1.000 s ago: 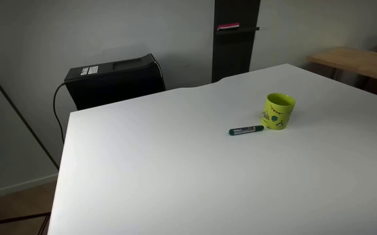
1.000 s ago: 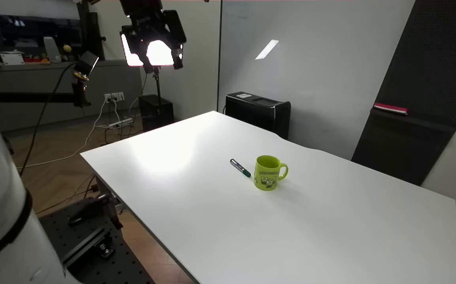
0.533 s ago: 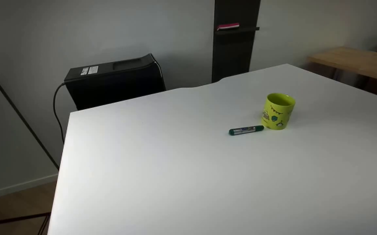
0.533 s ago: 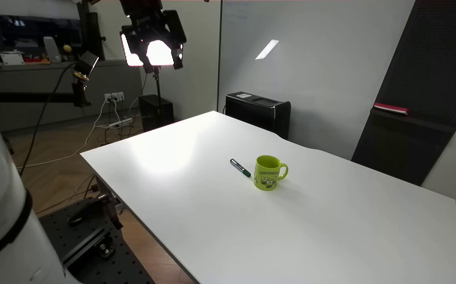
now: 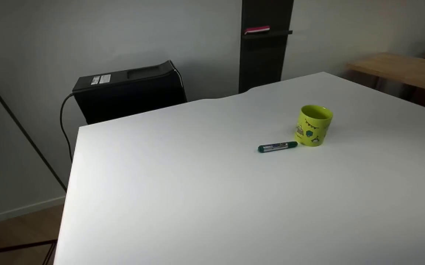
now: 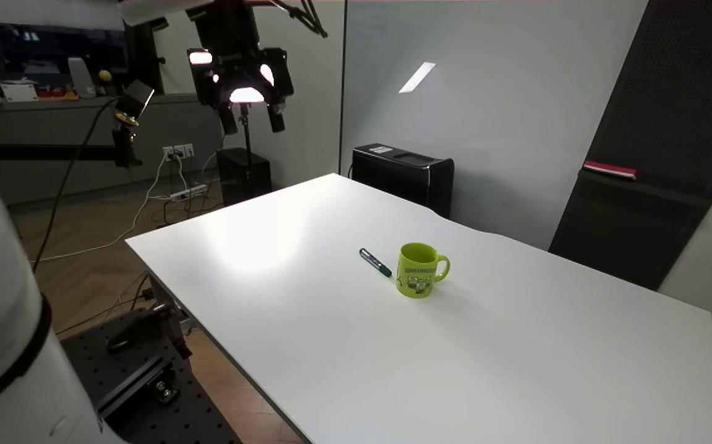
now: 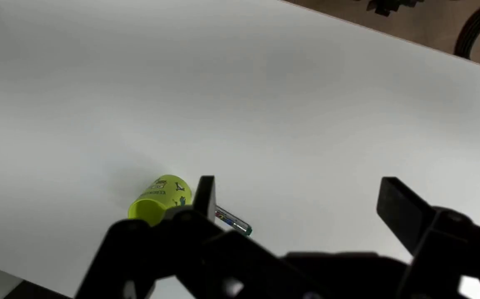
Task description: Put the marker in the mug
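Observation:
The marker (image 5: 277,147), silver with dark green ends, lies flat on the white table in both exterior views (image 6: 375,263). Its green end points at the base of the mug, very close to it. The yellow-green mug (image 5: 313,126) stands upright with printed pictures; its handle shows in an exterior view (image 6: 421,271). My gripper (image 6: 253,127) is open and empty, high above the table. In the wrist view my gripper (image 7: 298,189) has its fingers wide apart. The left finger hides part of the marker (image 7: 233,221) and part of the mug (image 7: 161,193).
The white table (image 5: 160,191) carries the mug and marker. A black box-shaped device (image 6: 402,176) stands behind its back edge. The white arm body (image 6: 4,320) is at the near left. A dark panel with a red item (image 6: 609,169) stands at the wall.
My gripper has moved down somewhat in the exterior view and has tilted to point more downward; it stays open. The marker and mug have not moved.

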`<act>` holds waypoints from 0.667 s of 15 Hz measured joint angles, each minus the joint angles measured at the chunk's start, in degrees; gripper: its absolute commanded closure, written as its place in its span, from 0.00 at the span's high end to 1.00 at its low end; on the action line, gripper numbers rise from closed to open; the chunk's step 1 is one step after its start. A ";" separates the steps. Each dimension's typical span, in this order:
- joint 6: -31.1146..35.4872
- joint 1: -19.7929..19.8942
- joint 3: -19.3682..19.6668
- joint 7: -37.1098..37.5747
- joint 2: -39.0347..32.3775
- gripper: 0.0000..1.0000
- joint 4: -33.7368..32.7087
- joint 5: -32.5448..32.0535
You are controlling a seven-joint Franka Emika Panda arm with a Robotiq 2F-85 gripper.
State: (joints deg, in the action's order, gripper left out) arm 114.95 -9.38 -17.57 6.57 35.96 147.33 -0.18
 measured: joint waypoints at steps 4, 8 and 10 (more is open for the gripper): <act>8.86 -0.20 4.19 -6.62 -9.58 1.00 0.32 -0.17; 16.03 1.62 8.89 -12.97 -22.28 1.00 -3.15 -0.49; 17.17 2.49 10.63 -15.87 -29.04 1.00 -7.14 -0.44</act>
State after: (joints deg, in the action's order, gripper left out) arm 132.12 -6.89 -6.94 -9.30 6.92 140.19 -0.62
